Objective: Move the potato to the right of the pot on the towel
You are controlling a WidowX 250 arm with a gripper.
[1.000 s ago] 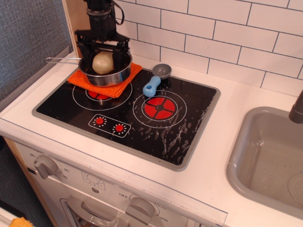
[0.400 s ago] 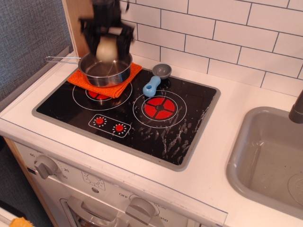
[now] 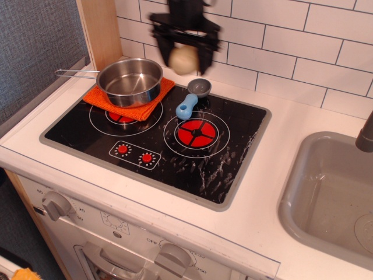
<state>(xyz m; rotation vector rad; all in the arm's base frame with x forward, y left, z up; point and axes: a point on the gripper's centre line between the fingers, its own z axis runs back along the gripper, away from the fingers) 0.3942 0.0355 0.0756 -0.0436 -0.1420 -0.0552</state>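
The pale beige potato [image 3: 183, 59] hangs in the air between the fingers of my gripper [image 3: 184, 57], which is shut on it and blurred by motion, high in front of the tiled wall. It is to the right of and above the shiny steel pot [image 3: 130, 81]. The pot stands empty on the orange towel [image 3: 129, 101] at the back left of the stove, its thin handle pointing left.
A grey scoop with a blue handle [image 3: 190, 100] lies on the black stovetop [image 3: 175, 146] just below the potato. A wooden post [image 3: 100, 29] stands behind the pot. A grey sink [image 3: 332, 192] is at the right.
My gripper lifted the potato out of the pot and carried it up and to the right; the pot is now empty.
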